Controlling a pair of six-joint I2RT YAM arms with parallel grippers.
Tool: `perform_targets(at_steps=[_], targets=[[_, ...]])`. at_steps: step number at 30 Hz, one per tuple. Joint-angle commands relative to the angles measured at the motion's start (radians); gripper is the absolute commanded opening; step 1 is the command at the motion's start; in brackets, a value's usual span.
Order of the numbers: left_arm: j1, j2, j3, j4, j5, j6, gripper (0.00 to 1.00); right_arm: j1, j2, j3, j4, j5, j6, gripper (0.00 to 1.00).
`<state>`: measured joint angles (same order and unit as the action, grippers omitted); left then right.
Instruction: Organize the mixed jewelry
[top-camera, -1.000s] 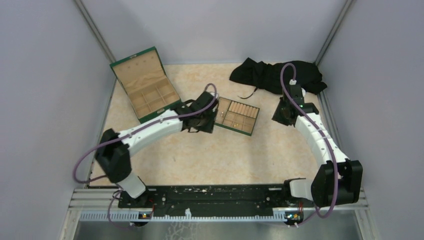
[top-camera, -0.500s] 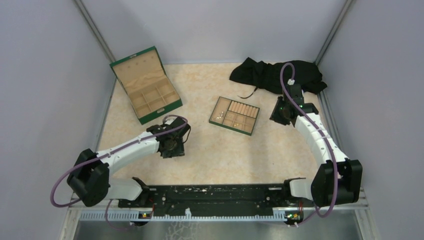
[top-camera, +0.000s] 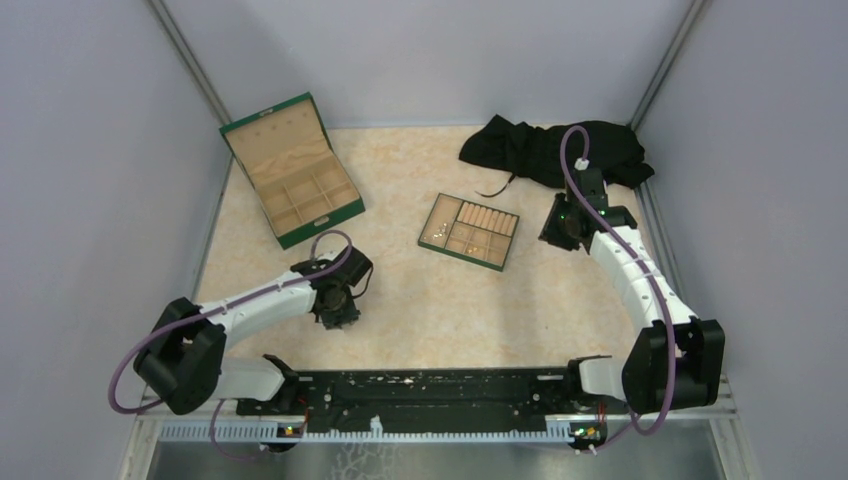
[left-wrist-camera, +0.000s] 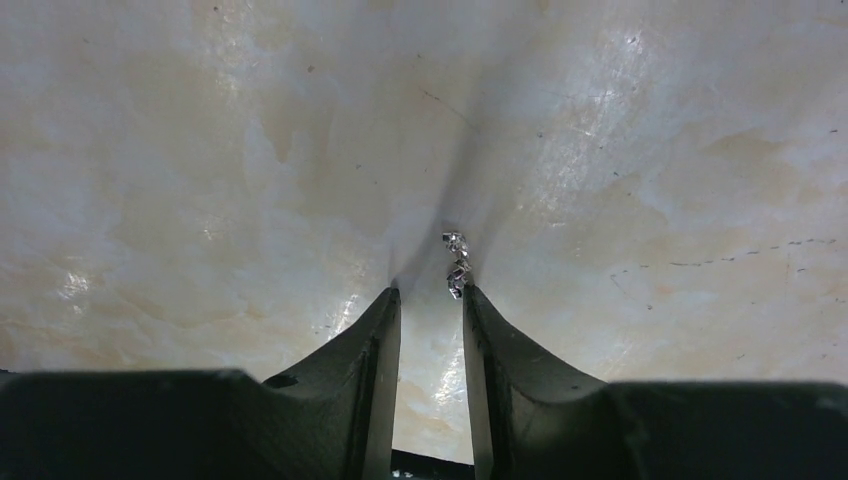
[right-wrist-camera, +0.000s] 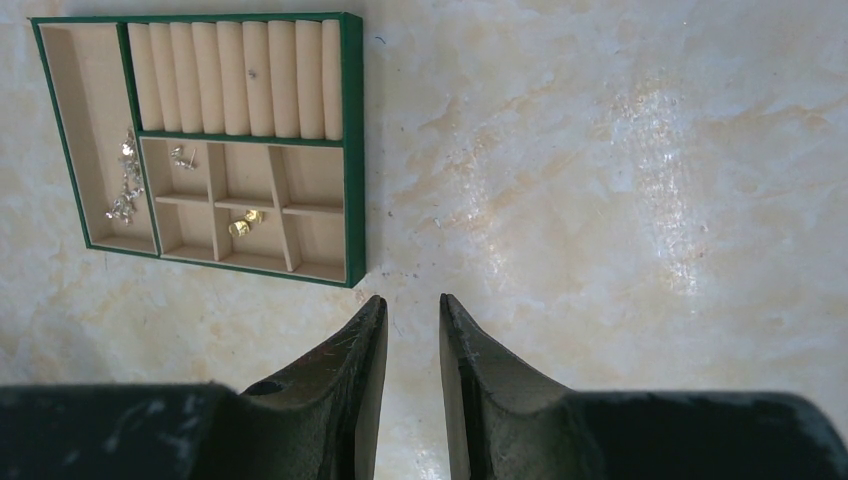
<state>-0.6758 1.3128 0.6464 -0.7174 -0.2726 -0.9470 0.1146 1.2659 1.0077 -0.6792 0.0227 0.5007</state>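
Silver bit (left-wrist-camera: 456, 265) is next: L gripper (left-wrist-camera: 430, 291) back from tray (right-wrist-camera: 352, 150)

One sec ago the L gripper was up at the tray. Now it has swung back near its own base and sits low over the table (left-wrist-camera: 650, 150), well apart from the tray. Its fingers are a little apart w/ nothing between them.

The bit lies on the table right by the tip of one finger, in line with the gap, at its edge. It's too small to tell if it's a ring or an earring.

So one drop-off looks done & the next pick is starting. The gripper prob. needs only to lower and close to get the bit between its fingers.

R gripper (right-wrist-camera: 411, 300) has not moved. It hangs near the tray, fingers a little apart, holding nothing.

Other pieces (right-wrist-camera: 125, 185) lie in the tray's cells already.
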Motion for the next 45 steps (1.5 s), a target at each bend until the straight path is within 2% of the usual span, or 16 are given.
perform_targets(at_steps=[1, 8, 12, 13, 16, 24, 33, 45], targets=[[0.005, 0.052, -0.036, 0.102, 0.029, -0.015, 0.34, -0.008, -0.028, -0.001, 0.022, -0.001, -0.001, 0.26], [0.005, 0.107, -0.023, 0.158, 0.06, 0.065, 0.22, -0.007, -0.013, 0.011, 0.026, -0.007, 0.002, 0.26], [0.005, 0.119, -0.026, 0.183, 0.076, 0.091, 0.2, -0.008, -0.008, 0.01, 0.027, -0.008, 0.003, 0.26], [0.006, 0.12, -0.025, 0.186, 0.075, 0.095, 0.17, -0.008, -0.007, 0.009, 0.027, -0.007, 0.004, 0.26], [0.006, 0.118, -0.014, 0.178, 0.064, 0.112, 0.0, -0.007, -0.004, 0.005, 0.027, -0.007, 0.004, 0.26], [0.005, 0.058, 0.062, 0.158, 0.103, 0.251, 0.0, -0.007, 0.009, 0.009, 0.036, -0.004, 0.008, 0.26], [0.005, 0.047, 0.229, 0.098, 0.148, 0.335, 0.0, -0.008, 0.028, 0.017, 0.047, -0.004, 0.013, 0.26], [0.002, 0.23, 0.546, 0.16, 0.241, 0.439, 0.0, -0.008, 0.036, 0.045, 0.031, 0.015, 0.01, 0.26]])
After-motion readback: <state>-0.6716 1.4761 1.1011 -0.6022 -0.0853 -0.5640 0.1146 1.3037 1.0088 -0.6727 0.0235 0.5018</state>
